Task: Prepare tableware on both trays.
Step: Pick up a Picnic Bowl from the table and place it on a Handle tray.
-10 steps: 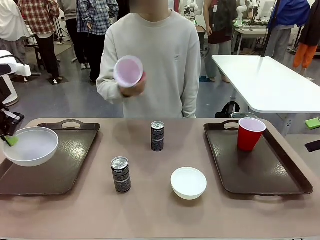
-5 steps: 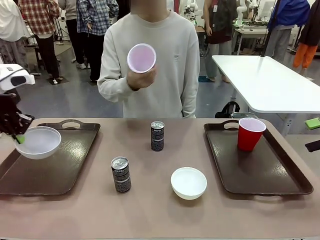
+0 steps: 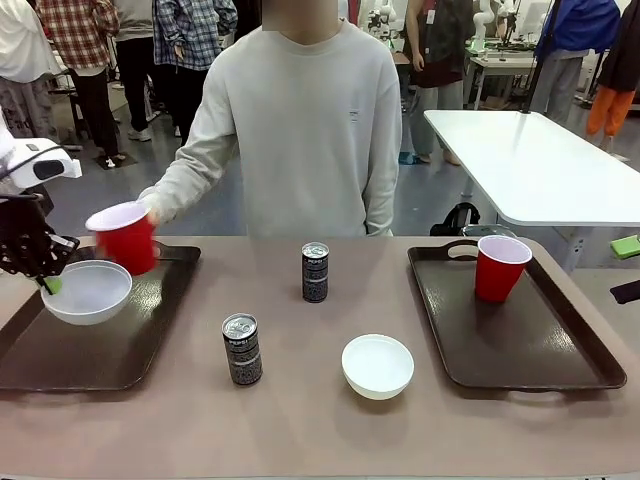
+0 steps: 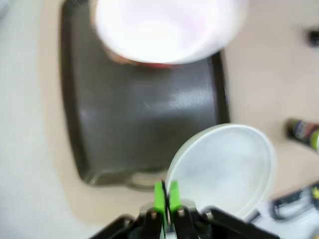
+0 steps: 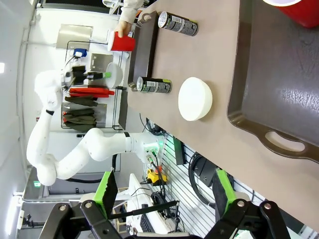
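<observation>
My left claw (image 3: 52,286) clenched the rim of the white bowl (image 3: 88,292) over the left tray (image 3: 115,352); my right claw (image 5: 166,191) hung released, empty.

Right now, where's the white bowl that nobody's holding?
Front view: the free bowl sits on the tabletop right of centre, between the near can and the right tray.

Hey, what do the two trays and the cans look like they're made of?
Trays: probably hard plastic, dark brown, glossy textured surface catching light streaks. Cans: likely metal, dark printed sides, shiny silver tops.
</observation>
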### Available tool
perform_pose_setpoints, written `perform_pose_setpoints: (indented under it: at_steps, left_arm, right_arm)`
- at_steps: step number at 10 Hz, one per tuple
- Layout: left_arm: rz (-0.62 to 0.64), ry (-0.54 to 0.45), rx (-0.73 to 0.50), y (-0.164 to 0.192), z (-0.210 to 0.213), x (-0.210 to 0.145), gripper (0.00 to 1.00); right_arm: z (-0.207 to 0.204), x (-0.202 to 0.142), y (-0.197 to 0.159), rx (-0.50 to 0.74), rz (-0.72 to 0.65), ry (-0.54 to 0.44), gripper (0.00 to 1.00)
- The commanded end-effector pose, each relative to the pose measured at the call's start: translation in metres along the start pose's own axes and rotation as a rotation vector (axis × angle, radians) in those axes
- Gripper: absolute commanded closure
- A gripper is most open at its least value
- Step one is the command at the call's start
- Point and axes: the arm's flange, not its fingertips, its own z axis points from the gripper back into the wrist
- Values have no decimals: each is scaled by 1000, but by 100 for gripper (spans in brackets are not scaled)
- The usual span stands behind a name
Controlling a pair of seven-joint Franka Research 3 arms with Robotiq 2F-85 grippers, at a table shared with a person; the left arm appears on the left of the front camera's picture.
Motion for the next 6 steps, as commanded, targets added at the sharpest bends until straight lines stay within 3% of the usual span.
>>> perform_pose_setpoints:
  at_steps: [1, 3, 6]
  left_arm:
    - [-163, -34, 3, -17, 28, -89, 96]
    - [-83, -27, -1, -9, 24, -84, 96]
    - [-74, -28, 11, -12, 22, -74, 96]
  right_arm:
    - [0, 1, 0, 22, 5, -6, 0]
    - [0, 1, 0, 22, 5, -6, 0]
    - [0, 1, 0, 22, 5, -6, 0]
